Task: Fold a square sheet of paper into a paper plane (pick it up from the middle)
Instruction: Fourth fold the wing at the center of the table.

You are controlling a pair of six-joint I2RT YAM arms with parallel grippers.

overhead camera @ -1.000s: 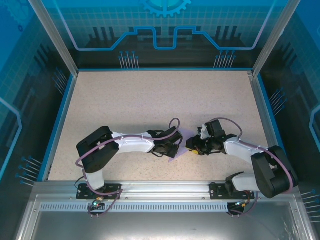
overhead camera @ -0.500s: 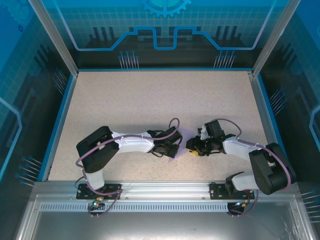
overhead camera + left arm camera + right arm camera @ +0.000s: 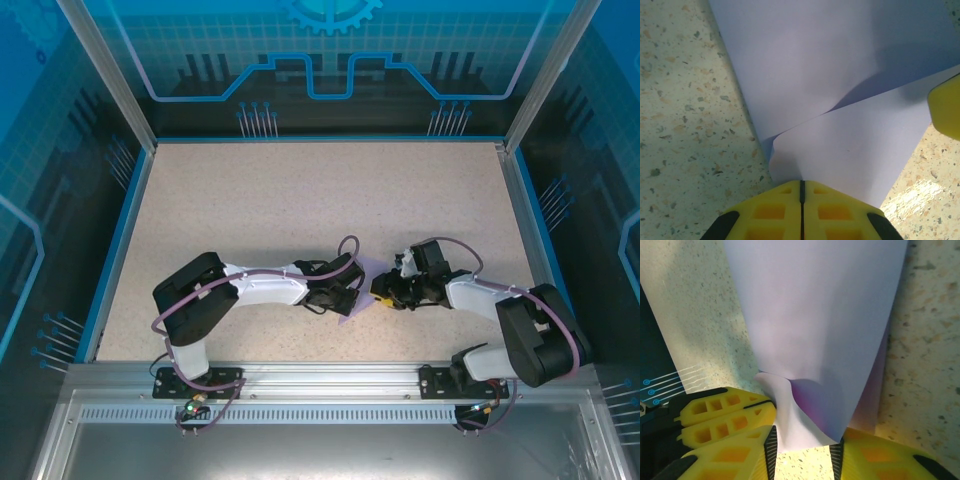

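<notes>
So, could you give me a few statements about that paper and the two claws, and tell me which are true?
1. The sheet of paper is pale lilac. True.
2. The left gripper stands wide open. False: its fingers are pressed together on the paper's edge.
3. The right gripper has a gap between its fingers, with a curled paper edge lying in it. True.
4. The paper is a finished dart with two wings. False: it is a sheet with one layer lapped over another.
5. The table is speckled beige. True.
</notes>
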